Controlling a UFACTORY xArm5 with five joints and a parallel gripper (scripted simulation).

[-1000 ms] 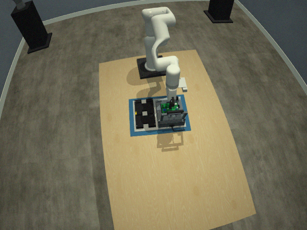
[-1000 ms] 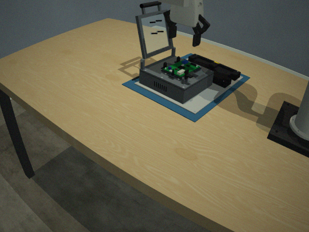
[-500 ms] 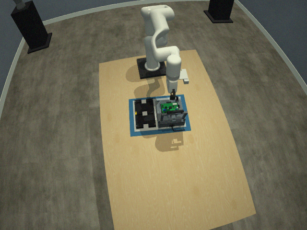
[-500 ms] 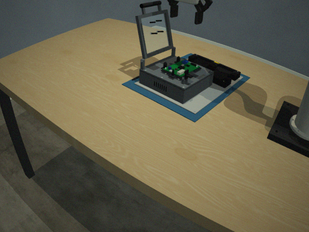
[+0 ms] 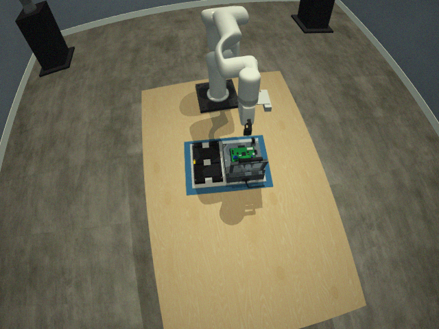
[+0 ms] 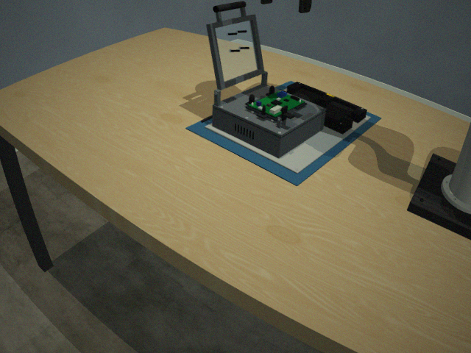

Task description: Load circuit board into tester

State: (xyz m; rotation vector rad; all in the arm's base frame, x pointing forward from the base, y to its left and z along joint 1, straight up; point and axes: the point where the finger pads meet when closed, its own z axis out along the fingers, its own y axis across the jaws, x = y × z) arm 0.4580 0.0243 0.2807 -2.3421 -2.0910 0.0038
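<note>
The green circuit board (image 5: 243,153) lies flat, component side up, in the grey tester (image 5: 244,161). It also shows in the exterior view (image 6: 276,104), with its white connector (image 6: 277,109) on the near side, among short black posts. The tester's lid (image 6: 238,53) stands open and upright, with its black handle (image 6: 229,6) at the top. The black tray (image 5: 207,162) beside the tester holds no board. My gripper (image 5: 247,127) is open and empty, raised high above the tester's far side; only its fingertips (image 6: 285,4) show at the top edge of the exterior view.
Tester and tray sit on a white plate on a blue mat (image 6: 283,131). The robot's black base (image 5: 216,95) is behind them. Black pillars (image 5: 44,38) stand on the floor away from the table.
</note>
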